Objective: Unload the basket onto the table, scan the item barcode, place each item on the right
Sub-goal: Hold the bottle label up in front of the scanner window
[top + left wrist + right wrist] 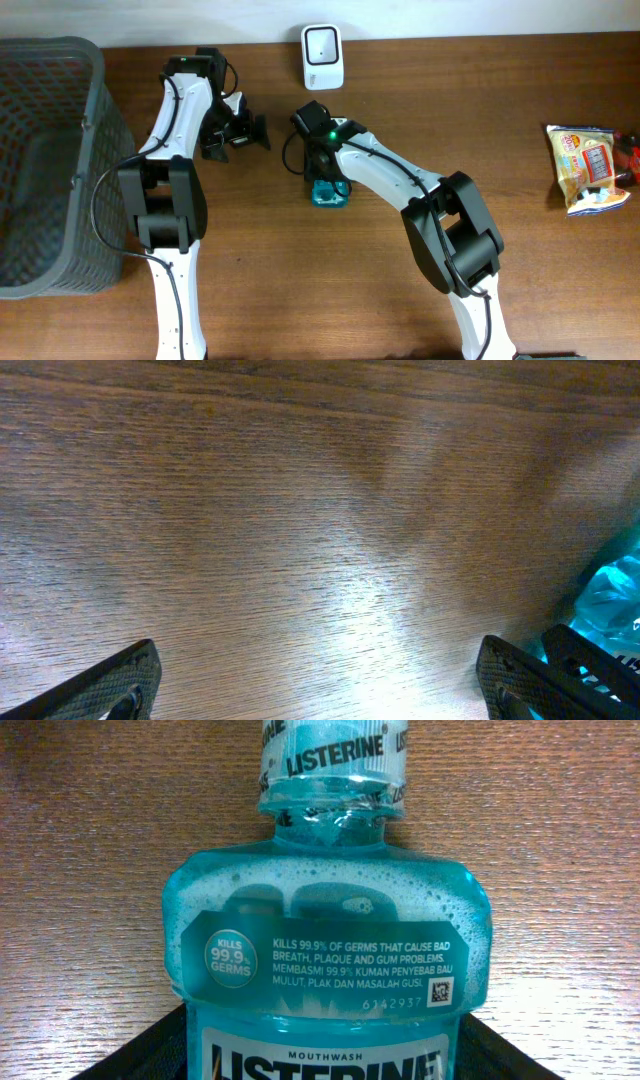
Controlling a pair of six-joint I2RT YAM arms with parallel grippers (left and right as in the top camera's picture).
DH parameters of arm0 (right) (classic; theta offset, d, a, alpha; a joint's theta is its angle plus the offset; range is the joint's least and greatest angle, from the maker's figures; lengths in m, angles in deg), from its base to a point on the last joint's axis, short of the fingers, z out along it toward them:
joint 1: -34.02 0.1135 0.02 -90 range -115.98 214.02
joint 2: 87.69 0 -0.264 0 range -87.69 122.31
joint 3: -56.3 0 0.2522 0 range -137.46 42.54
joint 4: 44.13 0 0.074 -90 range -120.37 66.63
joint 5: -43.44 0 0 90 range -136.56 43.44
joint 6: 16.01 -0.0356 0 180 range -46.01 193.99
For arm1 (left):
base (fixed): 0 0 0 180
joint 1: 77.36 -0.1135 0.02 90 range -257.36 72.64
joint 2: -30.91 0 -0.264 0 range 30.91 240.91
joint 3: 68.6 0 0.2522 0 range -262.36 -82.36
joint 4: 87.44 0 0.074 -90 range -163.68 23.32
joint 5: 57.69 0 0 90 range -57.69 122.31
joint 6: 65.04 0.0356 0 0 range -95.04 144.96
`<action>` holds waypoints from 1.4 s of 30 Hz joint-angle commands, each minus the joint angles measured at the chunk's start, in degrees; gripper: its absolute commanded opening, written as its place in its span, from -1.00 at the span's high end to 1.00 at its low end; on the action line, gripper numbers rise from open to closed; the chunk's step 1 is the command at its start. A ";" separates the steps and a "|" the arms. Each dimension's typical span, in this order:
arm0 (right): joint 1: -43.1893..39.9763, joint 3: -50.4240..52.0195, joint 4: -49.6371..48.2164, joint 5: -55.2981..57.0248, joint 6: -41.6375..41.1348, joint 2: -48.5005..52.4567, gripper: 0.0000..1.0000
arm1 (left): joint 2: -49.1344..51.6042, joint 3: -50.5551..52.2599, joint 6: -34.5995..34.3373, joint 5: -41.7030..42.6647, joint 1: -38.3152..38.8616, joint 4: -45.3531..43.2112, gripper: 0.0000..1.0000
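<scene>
**Op:** Nearest my R cam: see-through teal plastic Listerine mouthwash bottle (pixel 325 920) on brown wooden table (pixel 80 840).
**Sup:** Right gripper (pixel 320 1065)?
**Op:** Fingers flank the bottle; can't tell if it's pinched. Left gripper (pixel 320 685) spread wide, empty, nearby.
**Sup:** Scanner?
**Op:** White boxy scanner (pixel 322 55) sits near, beyond the bottle.
</scene>
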 commanded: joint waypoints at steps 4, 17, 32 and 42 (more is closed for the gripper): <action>-0.20 0.31 -0.26 1.60 1.29 0.50 -0.29 | 0.55 0.15 -0.33 -0.37 0.07 -2.71 -0.98; -8.15 -18.71 -10.93 1.57 16.52 0.48 -0.14 | 0.55 0.15 -0.33 -0.37 0.07 -2.71 -0.98; -8.02 -18.71 -38.71 6.12 17.00 8.00 -0.11 | 0.55 0.15 -0.33 -0.37 0.07 -2.71 -0.99; -8.81 -24.85 -33.92 11.50 18.05 6.86 -0.12 | 0.55 0.15 -0.33 -0.37 0.07 -2.71 -0.98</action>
